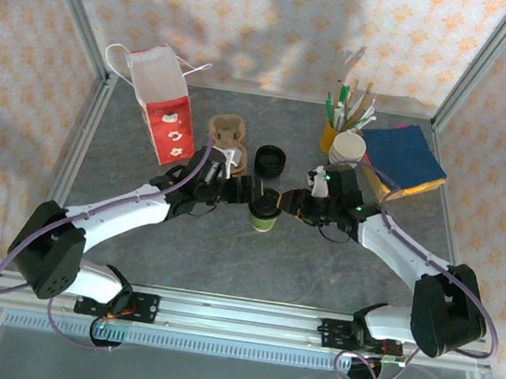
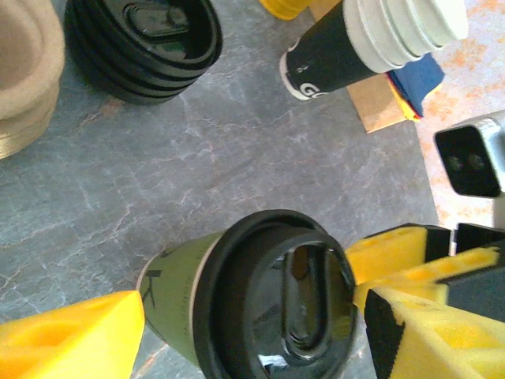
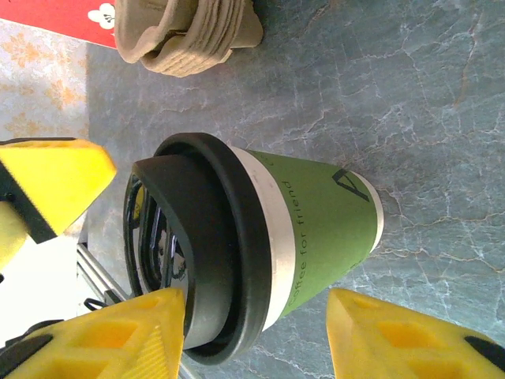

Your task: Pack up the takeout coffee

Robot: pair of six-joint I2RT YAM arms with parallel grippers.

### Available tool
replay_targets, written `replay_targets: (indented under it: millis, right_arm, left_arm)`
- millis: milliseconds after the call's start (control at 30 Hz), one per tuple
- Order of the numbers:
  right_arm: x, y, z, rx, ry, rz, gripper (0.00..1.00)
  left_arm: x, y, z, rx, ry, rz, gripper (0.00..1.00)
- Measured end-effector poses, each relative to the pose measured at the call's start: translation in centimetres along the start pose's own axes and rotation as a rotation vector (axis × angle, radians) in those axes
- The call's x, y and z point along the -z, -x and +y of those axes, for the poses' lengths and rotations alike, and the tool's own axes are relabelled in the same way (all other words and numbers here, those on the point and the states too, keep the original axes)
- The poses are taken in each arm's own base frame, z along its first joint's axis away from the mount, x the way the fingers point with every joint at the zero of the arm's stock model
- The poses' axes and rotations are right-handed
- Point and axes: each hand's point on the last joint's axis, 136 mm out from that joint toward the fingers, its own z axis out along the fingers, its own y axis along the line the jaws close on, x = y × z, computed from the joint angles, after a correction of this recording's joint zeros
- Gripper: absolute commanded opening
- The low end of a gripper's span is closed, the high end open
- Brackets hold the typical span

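The takeout coffee (image 1: pixel 265 213), a green paper cup with a black lid, stands upright on the grey table between both grippers. My left gripper (image 1: pixel 246 189) is at its left. In the left wrist view the takeout coffee (image 2: pixel 260 300) sits between my left gripper's (image 2: pixel 254 308) yellow fingers (image 2: pixel 71 339), which are spread with narrow gaps on either side. My right gripper (image 1: pixel 291 202) is at the cup's right. In the right wrist view my right gripper (image 3: pixel 256 304) is open: one finger (image 3: pixel 102 339) rests against the lid of the takeout coffee (image 3: pixel 316 221), the other is clear of the wall.
Behind the cup are a stack of black lids (image 1: pixel 270 161), brown pulp carriers (image 1: pixel 226 134) and a red-and-white paper bag (image 1: pixel 166 107). At the back right stand stacked lidless cups (image 1: pixel 347 149), a yellow holder with stirrers (image 1: pixel 333 130) and blue napkins (image 1: pixel 407 156). Metal rails (image 1: pixel 80 142) edge the table.
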Motion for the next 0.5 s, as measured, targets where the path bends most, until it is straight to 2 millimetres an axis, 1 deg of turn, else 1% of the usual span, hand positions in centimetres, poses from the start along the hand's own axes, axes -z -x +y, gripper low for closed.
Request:
replay_targets:
  millis: [100, 300, 500]
  right_arm:
    - [-0.2, 0.1, 0.1, 0.002, 0.001, 0.002, 0.5]
    - [-0.5, 0.4, 0.2, 0.005, 0.002, 0.002, 0.5]
    - [-0.8, 0.5, 0.0, 0.0, -0.005, 0.005, 0.5]
  left_arm:
    - [-0.8, -0.5, 0.8, 0.008, 0.02, 0.023, 0.67]
    - [-1.8, -1.3, 1.8, 0.017, 0.041, 0.056, 0.62]
    - [-2.3, -1.3, 1.6, 0.016, 0.025, 0.06, 0.59]
